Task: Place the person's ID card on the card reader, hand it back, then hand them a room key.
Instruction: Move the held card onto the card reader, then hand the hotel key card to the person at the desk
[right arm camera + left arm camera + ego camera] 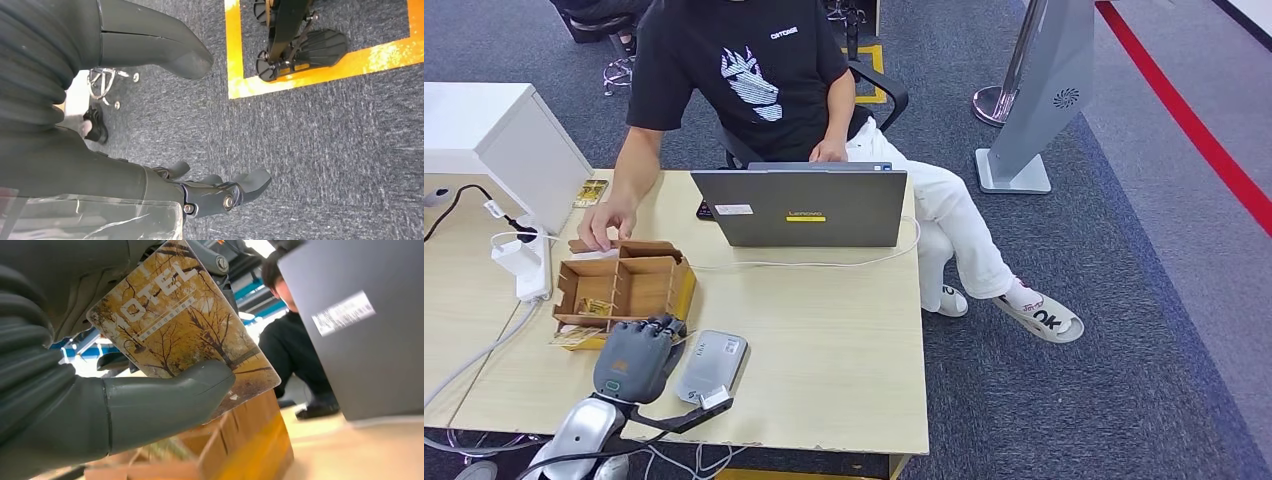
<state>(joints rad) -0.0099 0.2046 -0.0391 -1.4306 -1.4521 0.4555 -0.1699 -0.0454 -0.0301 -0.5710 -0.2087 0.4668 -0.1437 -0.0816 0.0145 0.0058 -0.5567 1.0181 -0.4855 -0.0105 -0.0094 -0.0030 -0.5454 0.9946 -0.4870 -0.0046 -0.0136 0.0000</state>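
while the left robot hand [150, 405] grips a hotel key card [185, 335], the wooden desk [824, 340] stands on grey carpet [1124, 300].

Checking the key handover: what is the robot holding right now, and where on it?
The left hand pinches the hotel key card near one long edge, thumb across its printed face. The right hand holds nothing.

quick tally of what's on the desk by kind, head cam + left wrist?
Laptop: 1
Card reader: 1
Wooden card box: 1
White power strip: 1
Hotel key card in the left hand: 1
Card lying on the desk by the white cabinet: 1
Phone: 1
Total: 7. More cards sit in the box; their number can't be read.
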